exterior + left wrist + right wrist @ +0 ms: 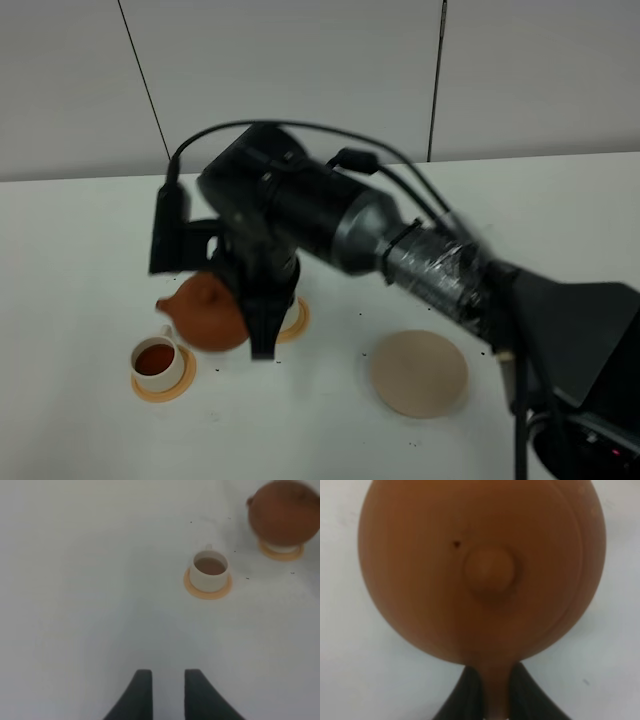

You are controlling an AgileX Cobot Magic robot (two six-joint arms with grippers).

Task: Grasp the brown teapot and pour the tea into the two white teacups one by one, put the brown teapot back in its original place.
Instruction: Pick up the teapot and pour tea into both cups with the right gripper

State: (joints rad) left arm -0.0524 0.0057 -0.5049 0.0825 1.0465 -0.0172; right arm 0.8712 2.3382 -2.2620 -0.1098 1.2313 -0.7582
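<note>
I have the right gripper (490, 700) pinching the loop handle of the round reddish-brown clay teapot (205, 312), held close by one small cream-white cup (280, 546) (partly hidden under it). The other cream-white cup (157, 360), holding tea, sits on a flat orange coaster (150, 393). The left gripper (167, 695) has its jaws spread, empty. The pale beige round mat (420, 373) lies bare, well apart from the teapot.

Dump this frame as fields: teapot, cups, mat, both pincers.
teapot: brown teapot held by its handle, off its mat
right pincer: right pincer shut on the teapot handle
cup 1: filled teacup holds tea, sits on orange coaster
cup 2: second teacup mostly hidden under the teapot; fill cannot be told
mat: beige mat, nothing on it
left pincer: left pincer open, holding nothing, apart from the cups
</note>
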